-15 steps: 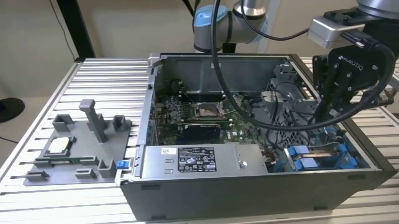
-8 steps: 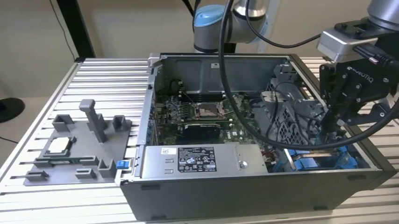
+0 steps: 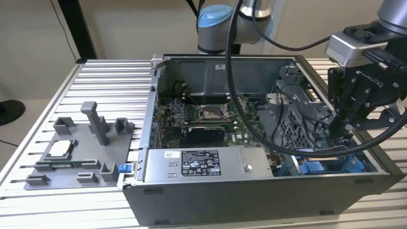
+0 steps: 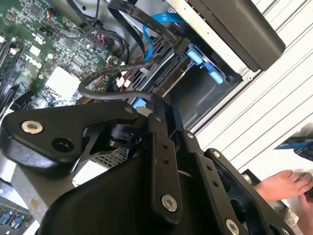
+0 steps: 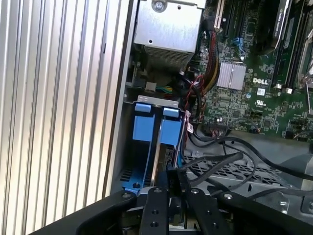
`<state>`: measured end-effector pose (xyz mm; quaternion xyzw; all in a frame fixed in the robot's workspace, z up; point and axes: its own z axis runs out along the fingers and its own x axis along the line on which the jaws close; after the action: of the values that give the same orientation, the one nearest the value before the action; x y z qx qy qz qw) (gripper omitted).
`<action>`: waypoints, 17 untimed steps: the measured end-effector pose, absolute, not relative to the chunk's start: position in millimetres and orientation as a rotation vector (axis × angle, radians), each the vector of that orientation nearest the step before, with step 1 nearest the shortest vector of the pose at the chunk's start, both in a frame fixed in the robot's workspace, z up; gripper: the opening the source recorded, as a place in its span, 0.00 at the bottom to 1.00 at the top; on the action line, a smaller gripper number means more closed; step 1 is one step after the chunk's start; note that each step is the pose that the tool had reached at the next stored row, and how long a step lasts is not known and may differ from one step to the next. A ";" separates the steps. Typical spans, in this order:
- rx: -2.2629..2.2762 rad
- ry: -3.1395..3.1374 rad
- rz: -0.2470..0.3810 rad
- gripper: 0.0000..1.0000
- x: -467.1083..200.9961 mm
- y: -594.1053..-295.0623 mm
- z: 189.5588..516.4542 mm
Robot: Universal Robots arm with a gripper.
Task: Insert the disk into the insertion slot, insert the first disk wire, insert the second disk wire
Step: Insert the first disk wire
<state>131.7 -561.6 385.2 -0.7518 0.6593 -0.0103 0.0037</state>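
The disk [image 5: 145,128], in its bright blue carrier, stands edge-up inside the insertion slot [image 5: 149,100] at the case's front corner on the exterior view's right. My gripper [image 3: 341,131] reaches down into that corner, just above the blue parts of the slot [image 3: 318,168]. In the first wrist view the gripper [image 5: 172,183] has its fingers close together on the end of a black disk wire [image 5: 215,163], right beside the disk's rear edge. The second wrist view shows the gripper [image 4: 155,105] above the slot [image 4: 205,93], with a black wire [image 4: 98,93] looping off it.
The grey power-supply box [image 3: 203,164] lies along the case's front wall. The perforated metal cage [image 3: 299,129] and the motherboard [image 3: 203,119] are close by. A blue cable [image 4: 161,20] curls near the bay. A grey fixture [image 3: 83,148] sits outside the case. A person's hand [image 4: 286,185] rests on the table.
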 end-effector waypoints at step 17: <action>-2.330 2.052 0.013 0.00 139.6 -567.4 383.9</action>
<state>139.6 -567.4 383.9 -0.7504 0.6607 0.0043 0.0184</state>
